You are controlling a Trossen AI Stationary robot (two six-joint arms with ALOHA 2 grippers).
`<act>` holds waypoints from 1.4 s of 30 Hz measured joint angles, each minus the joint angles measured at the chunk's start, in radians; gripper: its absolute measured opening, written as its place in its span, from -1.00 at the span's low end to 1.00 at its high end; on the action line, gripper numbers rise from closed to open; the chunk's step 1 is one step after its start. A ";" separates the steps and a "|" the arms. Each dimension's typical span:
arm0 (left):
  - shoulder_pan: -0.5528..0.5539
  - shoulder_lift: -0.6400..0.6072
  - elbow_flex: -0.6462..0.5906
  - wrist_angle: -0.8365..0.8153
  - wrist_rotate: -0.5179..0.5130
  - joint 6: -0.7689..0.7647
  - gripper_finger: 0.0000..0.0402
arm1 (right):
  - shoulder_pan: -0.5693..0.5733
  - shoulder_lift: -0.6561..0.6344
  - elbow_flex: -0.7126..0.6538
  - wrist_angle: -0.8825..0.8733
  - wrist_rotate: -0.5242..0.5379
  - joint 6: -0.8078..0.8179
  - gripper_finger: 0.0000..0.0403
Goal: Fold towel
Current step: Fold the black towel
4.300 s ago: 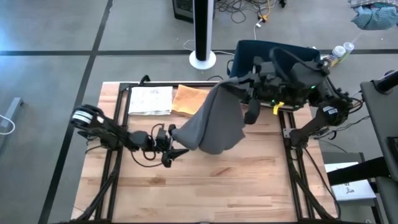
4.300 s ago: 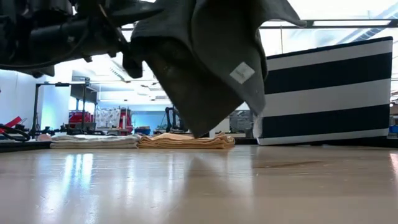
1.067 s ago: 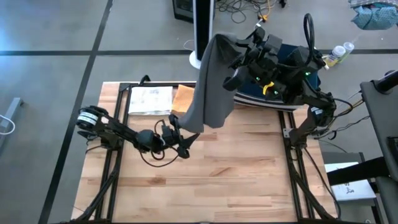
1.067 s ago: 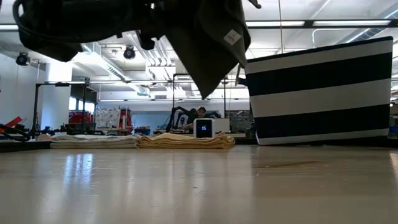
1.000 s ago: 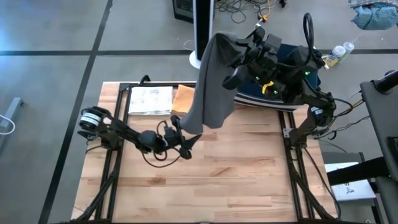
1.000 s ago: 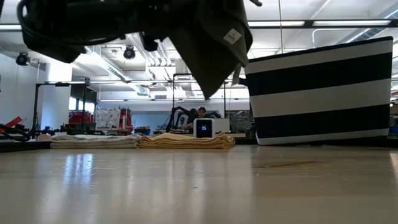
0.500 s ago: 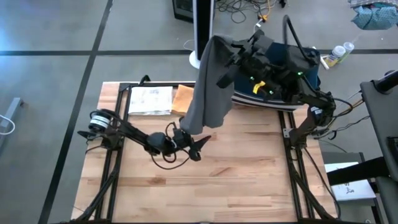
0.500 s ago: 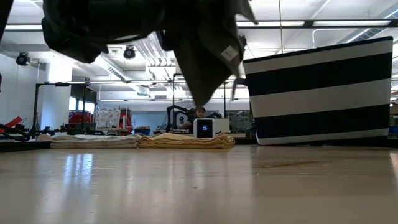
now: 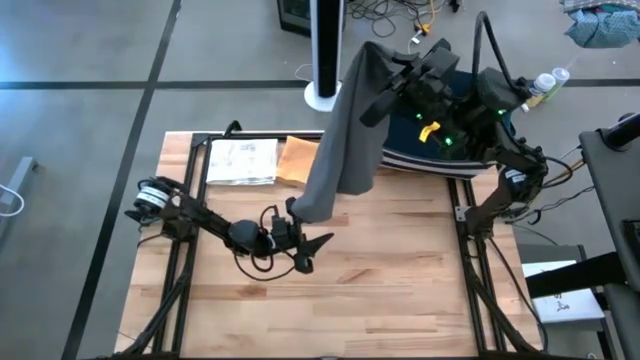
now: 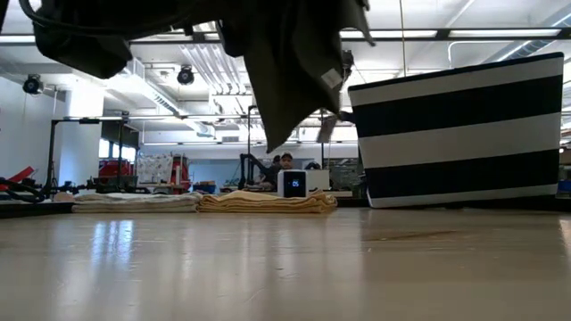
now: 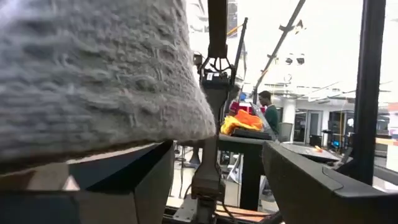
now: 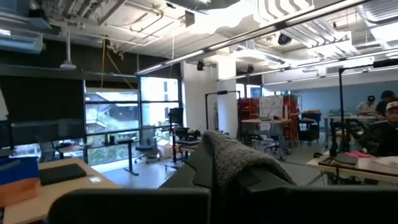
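Towel (image 9: 345,130) hangs from clamped right hand (image 9: 385,95) | open left hand (image 9: 310,250) under its lower tip

You won't find any text here that can truly be read. The small white box (image 10: 295,184) standing behind the folded tan cloth (image 10: 268,202) in the low view has a lit blue display with digits on it, but they are too small to make out. The tag (image 10: 332,78) sewn on the hanging grey towel (image 10: 290,62) looks blank. The folded white cloth lying beside that tan cloth shows no legible print.
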 joint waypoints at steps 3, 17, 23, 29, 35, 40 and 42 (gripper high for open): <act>0.000 -0.050 -0.024 -0.051 -0.044 0.010 0.14 | 0.000 -0.002 0.000 -0.011 -0.001 0.020 -1.00; 0.027 -0.054 0.060 -0.263 -0.045 0.089 0.13 | 0.000 0.006 0.000 -0.006 -0.040 0.086 -1.00; 0.058 -0.039 0.087 -0.278 -0.054 0.114 0.16 | 0.000 0.005 0.000 -0.010 -0.045 0.095 -1.00; 0.080 -0.036 0.087 -0.269 -0.060 0.150 0.13 | 0.000 0.005 0.000 -0.006 -0.050 0.095 -1.00; 0.107 -0.004 0.118 -0.280 -0.064 0.144 0.10 | 0.000 0.013 0.000 -0.003 -0.074 0.102 -1.00; 0.109 0.011 0.145 -0.285 -0.064 0.142 0.14 | 0.000 0.016 0.000 -0.001 -0.074 0.102 -1.00; 0.114 0.011 0.148 -0.283 -0.069 0.142 0.16 | 0.000 0.016 0.000 -0.001 -0.074 0.103 -1.00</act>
